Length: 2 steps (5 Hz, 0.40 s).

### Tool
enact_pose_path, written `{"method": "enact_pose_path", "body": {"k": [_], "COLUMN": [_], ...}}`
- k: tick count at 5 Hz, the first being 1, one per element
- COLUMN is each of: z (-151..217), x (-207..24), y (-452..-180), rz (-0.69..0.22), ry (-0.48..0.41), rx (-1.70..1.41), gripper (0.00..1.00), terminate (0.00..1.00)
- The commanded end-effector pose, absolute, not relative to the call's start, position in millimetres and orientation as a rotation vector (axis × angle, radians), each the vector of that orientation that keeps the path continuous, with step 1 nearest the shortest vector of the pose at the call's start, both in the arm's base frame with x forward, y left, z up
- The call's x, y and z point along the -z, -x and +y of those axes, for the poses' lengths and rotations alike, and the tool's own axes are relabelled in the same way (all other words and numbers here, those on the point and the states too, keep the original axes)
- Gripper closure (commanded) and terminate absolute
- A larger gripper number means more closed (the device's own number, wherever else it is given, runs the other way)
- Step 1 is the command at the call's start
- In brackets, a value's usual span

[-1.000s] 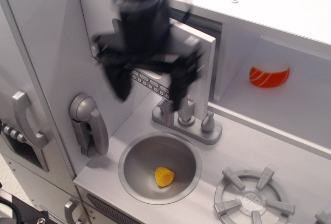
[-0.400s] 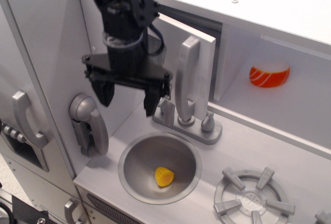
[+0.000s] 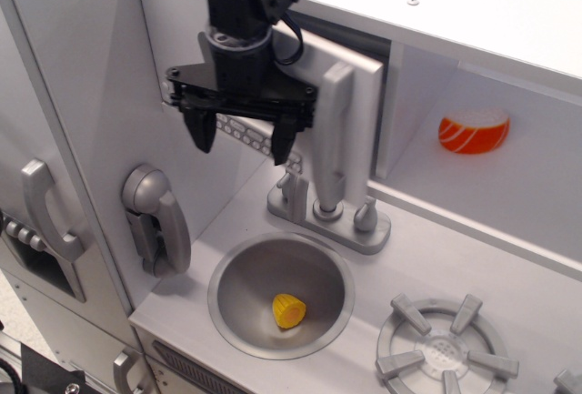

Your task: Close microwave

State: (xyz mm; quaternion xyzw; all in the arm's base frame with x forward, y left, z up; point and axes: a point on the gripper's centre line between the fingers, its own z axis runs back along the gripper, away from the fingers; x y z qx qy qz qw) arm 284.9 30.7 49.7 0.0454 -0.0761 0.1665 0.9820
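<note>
Gripper (image 3: 240, 137) downward — fingers (image 3: 202, 128) apart

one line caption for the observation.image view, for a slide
Open gripper poised at the nearly shut microwave door beside its tall silver handle, above the toy sink.

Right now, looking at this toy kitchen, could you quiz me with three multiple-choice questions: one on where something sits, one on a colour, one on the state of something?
1. Where is the small yellow toy?
A. In the sink bowl
B. On the stove burner
C. In the cubby

2. What colour is the toy food in the open cubby?
A. Green
B. Orange and white
C. Blue

3. How does the claw stand?
A. Shut on the door handle
B. Open, holding nothing
C. Shut on the faucet

Answers:
1. A: the yellow toy lies at the bottom of the sink bowl.
2. B: the toy food is orange with white stripes.
3. B: the claw has its fingers spread in front of the microwave door, gripping nothing, beside the silver handle.
</note>
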Motion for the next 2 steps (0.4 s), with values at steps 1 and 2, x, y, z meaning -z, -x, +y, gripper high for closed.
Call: {"method": "enact_pose_path", "body": {"k": [1, 2], "z": [30.8, 29.0], "x": [-70.7, -77.6], "y": [-303.4, -305.3], "rz": [-0.229, -0.320], "ry": [-0.083, -0.060], "rx": [-0.343, -0.331], "gripper": [0.00, 0.00], "terminate": [0.00, 0.00]}}
